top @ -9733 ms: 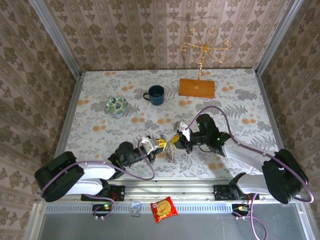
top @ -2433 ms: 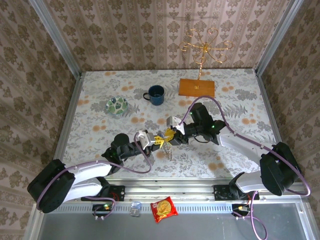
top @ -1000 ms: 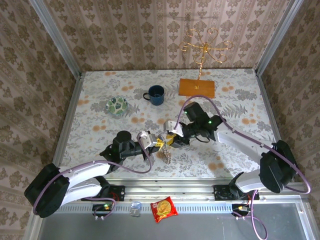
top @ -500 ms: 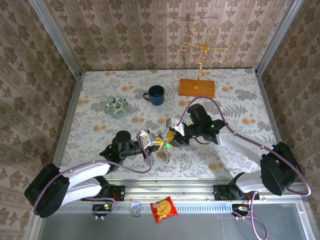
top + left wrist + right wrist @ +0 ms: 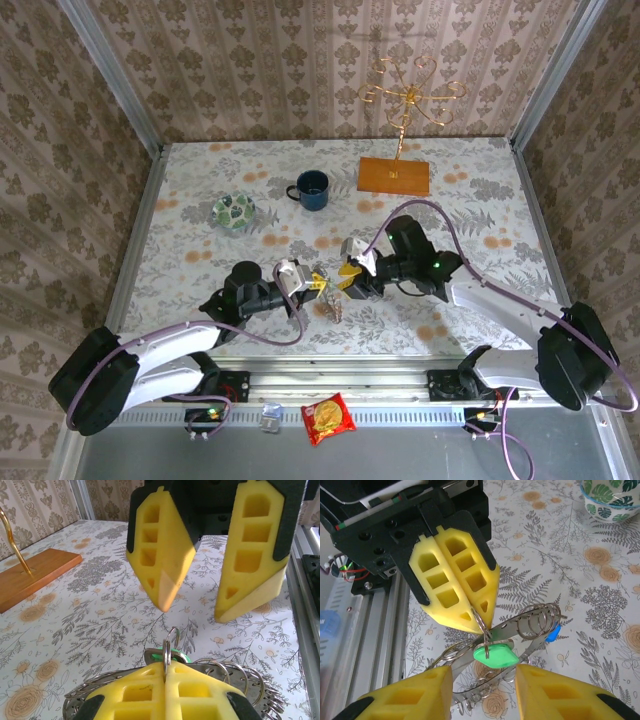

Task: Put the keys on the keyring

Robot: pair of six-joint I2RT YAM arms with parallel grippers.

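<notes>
The keyring (image 5: 516, 624) is a flat grey metal band strung with several small wire rings; it hangs just above the table (image 5: 335, 306). My left gripper (image 5: 165, 667) is shut on one small upright ring (image 5: 170, 641). The green key (image 5: 493, 656) hangs from that ring, just under the left gripper's tips (image 5: 481, 621). A blue key (image 5: 552, 632) peeks out behind the band at the right. My right gripper (image 5: 482, 674) is open, its yellow fingers (image 5: 160, 550) on either side of the green key and not touching it. The two grippers face each other (image 5: 332, 281).
A blue mug (image 5: 312, 188) and a green-patterned dish (image 5: 234, 211) stand at the back left. The gold wire stand (image 5: 408, 95) on its wooden base (image 5: 394, 175) is at the back right. A snack packet (image 5: 328, 417) lies beyond the front rail.
My right gripper's jaws stand wider than half a second ago, and it has risen slightly. The left gripper holds still on the small ring.
</notes>
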